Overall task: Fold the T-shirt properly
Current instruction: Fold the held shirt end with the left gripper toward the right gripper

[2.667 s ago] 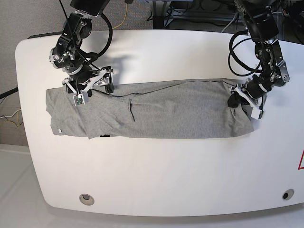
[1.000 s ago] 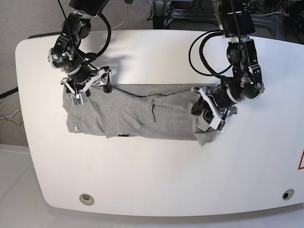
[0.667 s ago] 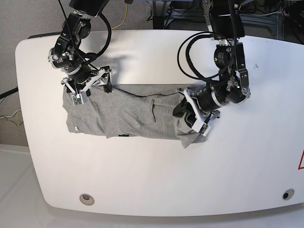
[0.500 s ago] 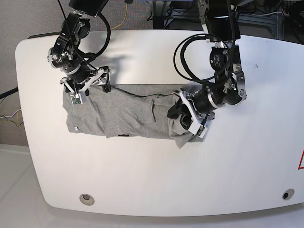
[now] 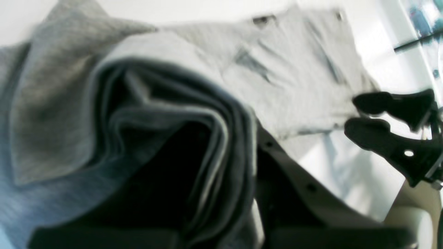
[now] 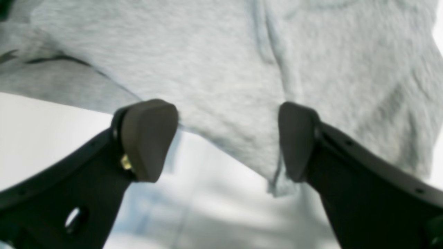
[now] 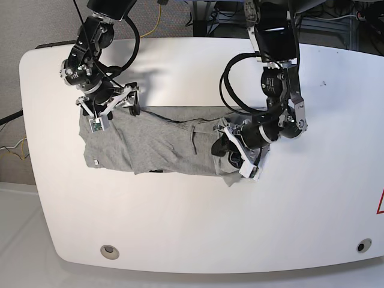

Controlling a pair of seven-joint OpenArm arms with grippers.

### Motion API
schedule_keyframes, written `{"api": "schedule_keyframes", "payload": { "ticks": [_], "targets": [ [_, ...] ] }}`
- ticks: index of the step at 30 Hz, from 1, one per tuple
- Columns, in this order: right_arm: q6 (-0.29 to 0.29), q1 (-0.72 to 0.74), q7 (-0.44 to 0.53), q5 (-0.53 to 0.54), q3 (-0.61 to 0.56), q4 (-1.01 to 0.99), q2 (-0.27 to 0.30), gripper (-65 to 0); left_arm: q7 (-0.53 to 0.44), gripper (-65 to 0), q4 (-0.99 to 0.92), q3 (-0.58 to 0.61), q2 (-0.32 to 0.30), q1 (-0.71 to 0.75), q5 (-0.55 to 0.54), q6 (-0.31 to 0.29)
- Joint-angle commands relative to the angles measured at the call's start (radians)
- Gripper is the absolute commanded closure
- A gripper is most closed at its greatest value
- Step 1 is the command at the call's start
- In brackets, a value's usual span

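Now clenched on the T-shirt (image 7: 162,144) end by the left end effector (image 7: 234,157), long axis along the tabletop (image 7: 198,240) toward the released right end effector (image 7: 114,108) at its far-edge end.

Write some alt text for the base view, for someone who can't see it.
A grey T-shirt lies partly folded on a white table. The left tool is shut on a bunched end of it, while the right tool stands open over the other end.
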Motion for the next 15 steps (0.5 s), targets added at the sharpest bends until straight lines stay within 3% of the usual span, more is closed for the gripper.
{"api": "schedule_keyframes", "payload": {
  "ticks": [1, 12, 15],
  "targets": [
    [0.002, 0.012, 0.020, 0.016, 0.000, 0.016, 0.004, -48.2, -0.019, 0.0, 0.013, 0.008, 0.000, -0.028, -0.025, 0.002],
    [0.002, 0.010, 0.019, 0.017, -0.001, 0.018, 0.004, -48.5, -0.021, 0.0, -0.037, 0.050, 0.000, -0.061, -0.032, 0.002],
    [0.002, 0.010, 0.023, 0.017, 0.003, 0.017, 0.005, -49.2, -0.057, -10.3, -0.047, 0.092, 0.000, -0.055, -0.047, -0.007]
  ]
}}
